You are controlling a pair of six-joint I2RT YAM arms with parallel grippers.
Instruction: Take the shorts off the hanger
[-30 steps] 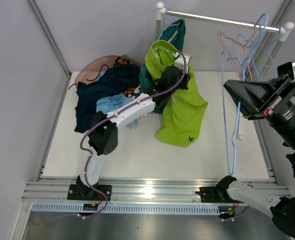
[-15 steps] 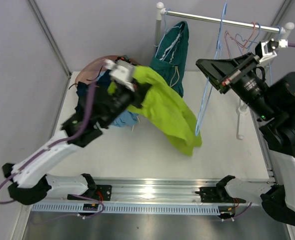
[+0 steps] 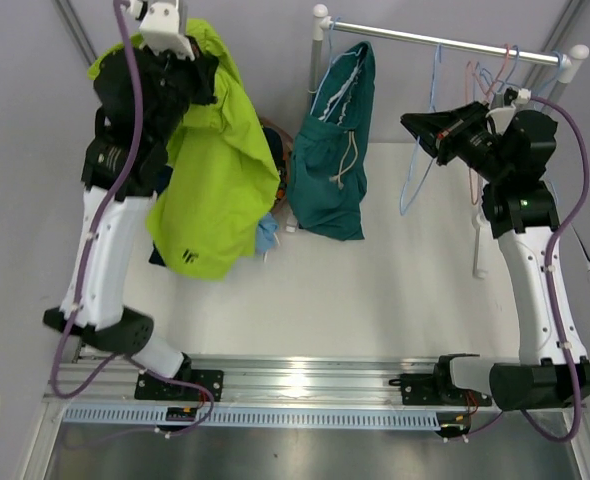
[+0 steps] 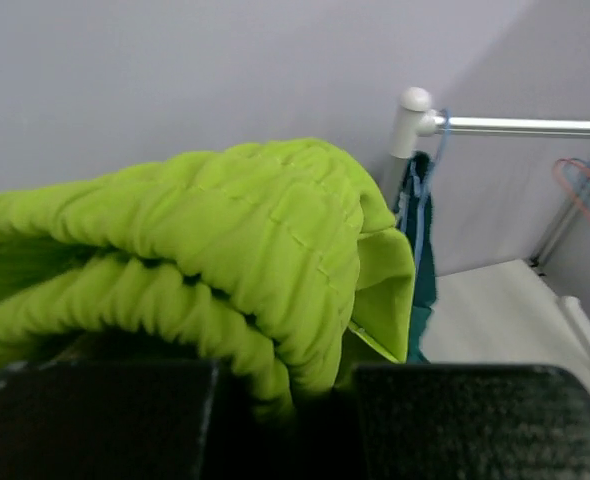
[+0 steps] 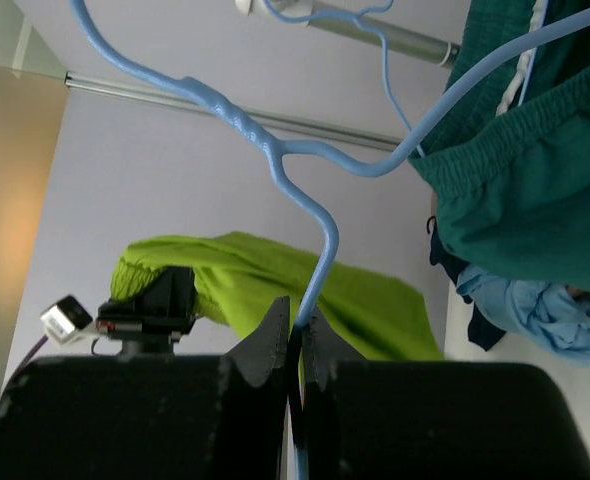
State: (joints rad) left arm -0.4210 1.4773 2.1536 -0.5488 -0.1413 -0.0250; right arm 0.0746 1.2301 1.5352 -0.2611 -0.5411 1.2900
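Note:
My left gripper (image 3: 188, 68) is raised high at the back left, shut on the waistband of the lime green shorts (image 3: 215, 180), which hang down from it. The left wrist view shows the bunched waistband (image 4: 225, 260) between the fingers. The teal shorts (image 3: 335, 150) hang from the rail (image 3: 445, 40). My right gripper (image 3: 422, 127) is shut on a bare light blue hanger (image 5: 315, 250), with its hook up by the rail. A light blue pair (image 3: 267, 235) peeks out behind the lime pair. The navy and patterned pairs are mostly hidden.
Several empty hangers (image 3: 487, 78), red and blue, hang at the right end of the rail. The rail's white posts stand at the back middle (image 3: 320, 20) and back right (image 3: 578, 55). Grey walls close in the left side and the back.
My left arm swung up and to the left, carrying the lime green shorts away from the hanger. My right gripper moved the bare blue hanger back toward the rail.

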